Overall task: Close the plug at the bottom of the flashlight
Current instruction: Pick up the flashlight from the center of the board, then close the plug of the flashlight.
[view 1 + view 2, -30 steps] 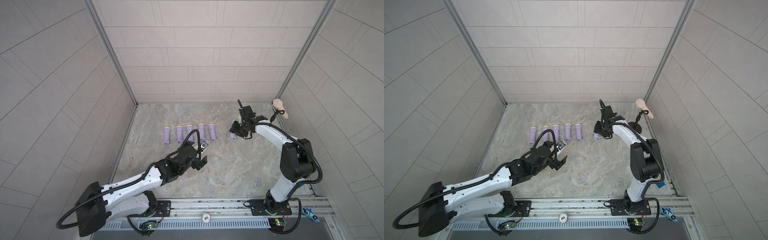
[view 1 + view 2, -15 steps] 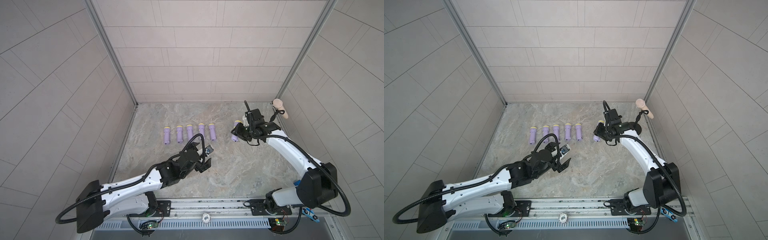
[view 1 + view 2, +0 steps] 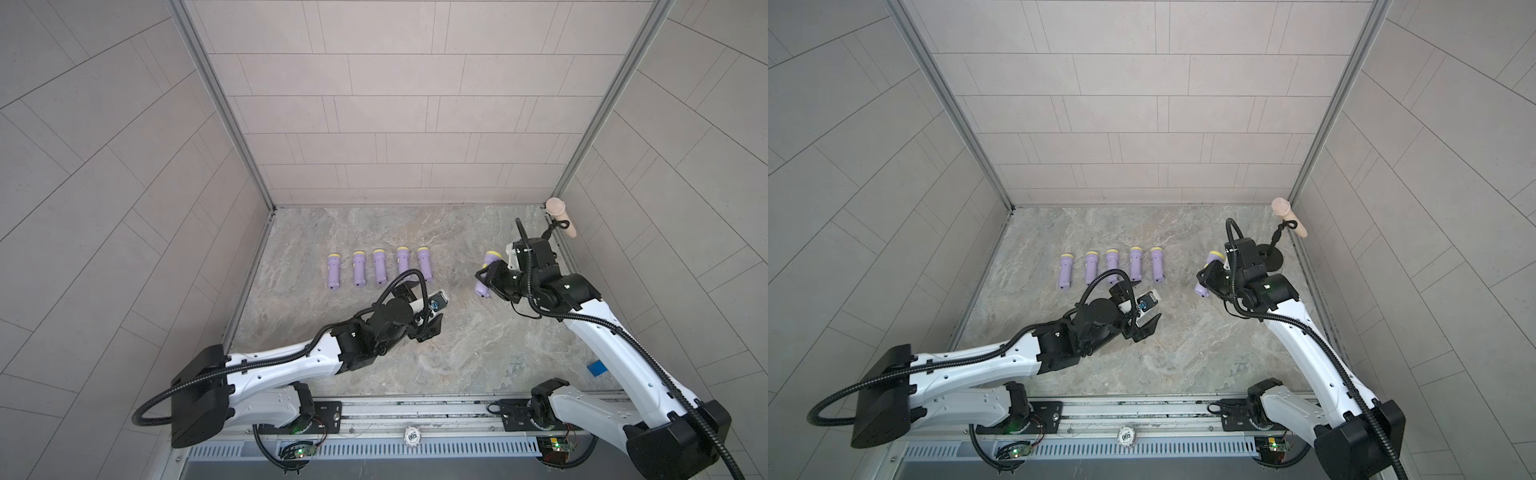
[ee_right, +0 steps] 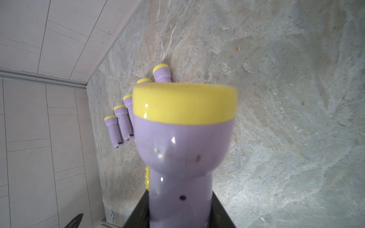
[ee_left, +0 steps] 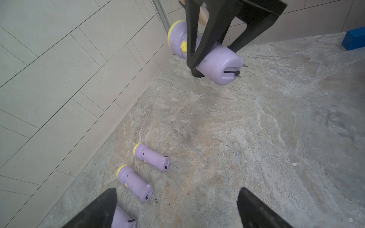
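1. Flashlight [image 3: 491, 259]: lilac body with a yellow head. It is held over the right rear part of the table [image 3: 457, 357], to the right of the row and apart from it. The head points toward the back wall and the tail toward the front.
2. Plug [image 5: 236, 73]: small and black, at the flashlight's tail. It stands out from its slot and is not flush.
3. Right gripper [image 3: 487, 277]: clamped across the flashlight's body, one black finger on each side.
4. Left gripper [image 3: 434, 315]: jaws spread wide and holding nothing. It hovers over the table's middle, in front of the row and well apart from the held flashlight.
5. Row of five flashlights [image 3: 379, 268]: they lie side by side on the table, yellow heads toward the back wall.
6. Blue block [image 3: 597, 368]: lies on the table near its right edge.
7. Beige cylinder [image 3: 559, 212]: mounted on a black stand in the right rear corner.
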`<state>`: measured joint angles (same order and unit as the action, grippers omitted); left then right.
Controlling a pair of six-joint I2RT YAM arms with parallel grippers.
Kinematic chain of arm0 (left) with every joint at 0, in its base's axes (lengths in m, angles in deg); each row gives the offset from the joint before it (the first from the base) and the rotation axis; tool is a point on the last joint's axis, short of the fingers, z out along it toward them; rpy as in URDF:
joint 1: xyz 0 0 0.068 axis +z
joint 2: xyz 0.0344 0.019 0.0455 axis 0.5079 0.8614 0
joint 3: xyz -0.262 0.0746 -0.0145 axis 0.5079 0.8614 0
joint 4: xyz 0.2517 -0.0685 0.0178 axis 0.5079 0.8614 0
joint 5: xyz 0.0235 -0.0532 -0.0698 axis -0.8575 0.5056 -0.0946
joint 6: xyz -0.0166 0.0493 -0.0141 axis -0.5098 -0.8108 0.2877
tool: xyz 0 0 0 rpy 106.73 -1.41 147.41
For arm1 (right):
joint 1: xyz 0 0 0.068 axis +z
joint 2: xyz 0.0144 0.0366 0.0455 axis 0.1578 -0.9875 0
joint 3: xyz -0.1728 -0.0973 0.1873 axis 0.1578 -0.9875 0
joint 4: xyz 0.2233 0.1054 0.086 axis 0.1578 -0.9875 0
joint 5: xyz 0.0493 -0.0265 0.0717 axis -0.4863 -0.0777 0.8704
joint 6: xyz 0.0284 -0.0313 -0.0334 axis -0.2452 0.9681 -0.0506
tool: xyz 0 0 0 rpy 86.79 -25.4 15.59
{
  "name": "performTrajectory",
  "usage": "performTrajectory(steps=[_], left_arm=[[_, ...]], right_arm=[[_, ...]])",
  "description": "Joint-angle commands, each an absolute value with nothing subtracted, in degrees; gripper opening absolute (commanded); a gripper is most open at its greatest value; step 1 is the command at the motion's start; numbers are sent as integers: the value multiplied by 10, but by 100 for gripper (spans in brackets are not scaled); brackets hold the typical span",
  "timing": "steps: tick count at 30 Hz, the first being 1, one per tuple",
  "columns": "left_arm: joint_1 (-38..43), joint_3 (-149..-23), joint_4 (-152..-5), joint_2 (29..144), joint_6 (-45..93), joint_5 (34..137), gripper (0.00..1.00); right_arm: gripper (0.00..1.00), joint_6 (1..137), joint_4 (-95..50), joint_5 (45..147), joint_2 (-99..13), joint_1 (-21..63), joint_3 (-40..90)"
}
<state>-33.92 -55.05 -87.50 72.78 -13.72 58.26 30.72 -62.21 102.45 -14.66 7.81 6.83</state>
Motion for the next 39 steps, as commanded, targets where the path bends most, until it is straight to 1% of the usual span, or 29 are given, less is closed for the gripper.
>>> performTrajectory(steps=[1, 7, 15, 21, 34, 39], left_arm=[[-349, -574, -926, 745, -166, 600, 100], [-359, -577, -976, 777, -181, 621, 100], [-371, -556, -1060, 798, -200, 649, 99], [-387, -555, -1065, 817, -246, 654, 100], [-388, -565, -1096, 855, -254, 679, 99], [-388, -571, -1102, 869, -251, 685, 96]], right_arm=[[0, 291, -633, 1011, -119, 82, 63], [0, 270, -629, 1023, -98, 82, 44], [0, 225, -637, 1033, -99, 82, 38], [0, 189, -626, 1038, -99, 82, 31], [0, 154, -613, 1046, -101, 82, 20], [0, 145, -601, 1053, -103, 83, 16]])
